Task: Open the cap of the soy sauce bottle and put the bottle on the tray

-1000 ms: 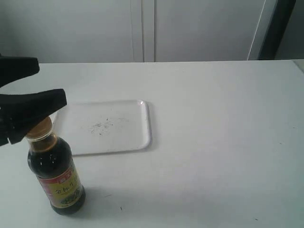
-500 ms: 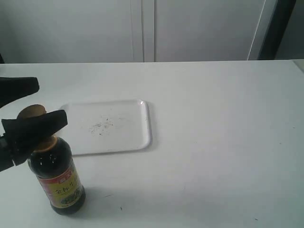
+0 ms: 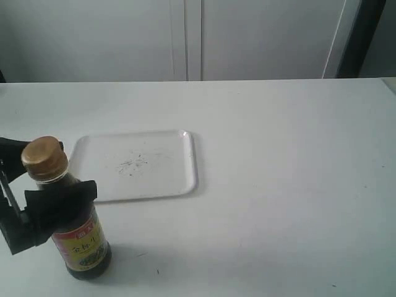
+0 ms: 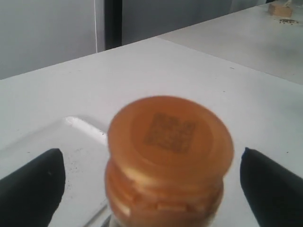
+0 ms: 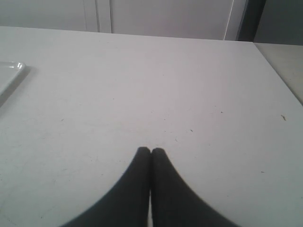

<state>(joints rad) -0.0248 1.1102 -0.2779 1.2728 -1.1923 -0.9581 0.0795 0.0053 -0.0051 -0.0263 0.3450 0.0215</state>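
Your bottle (image 3: 73,226) stands upright on the worktop (image 3: 291,185) at the front left. It is off the tray (image 3: 167,179), just in front of the tray's near left corner. The cap (image 3: 44,158) is shut down on its collar. The left wrist view shows its flat top with a printed square code.

Your left jaws are open wide and straddle the bottle below the cap, at shoulder height. In the exterior view one jaw crosses in front of the dark glass, and the other sits behind the bottle at the left edge. From the wrist view both stand well clear of the cap (image 4: 170,142), one on each side. I cannot tell whether either touches the glass lower down.

The tray lies flat with faint dark scuffs at its centre.

Your right jaws are closed, tips pressed together, over bare worktop (image 5: 189,85). Only a corner of the tray (image 5: 8,73) shows at the edge of that view.
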